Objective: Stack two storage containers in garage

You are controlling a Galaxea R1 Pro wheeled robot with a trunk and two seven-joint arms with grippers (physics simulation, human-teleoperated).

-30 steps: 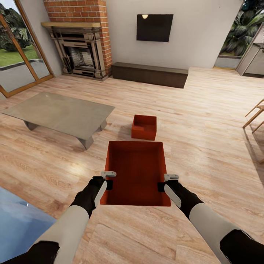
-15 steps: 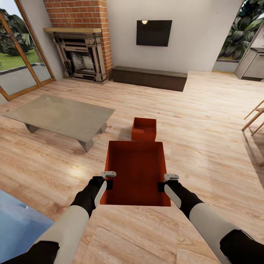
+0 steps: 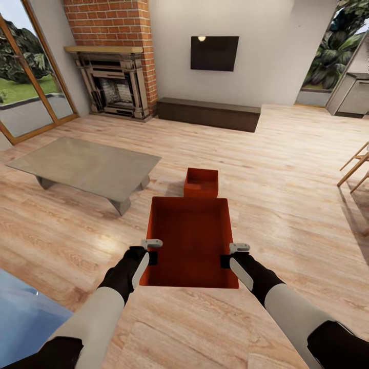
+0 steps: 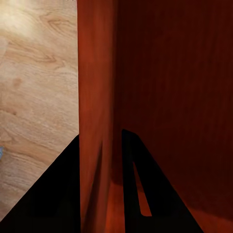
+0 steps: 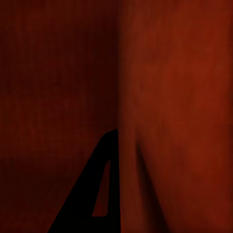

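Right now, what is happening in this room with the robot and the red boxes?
The robot holds one red storage container in both grippers, the left gripper and right gripper each with jaws shut over a side wall. The second container sits on the wood floor just ahead, beside the low grey table. This is the living room.

Bright, even daylight from the glass doors [image 3: 31, 92]; soft shadow under the grey surface [image 3: 87, 164]; wrist views dim, close, blurred.
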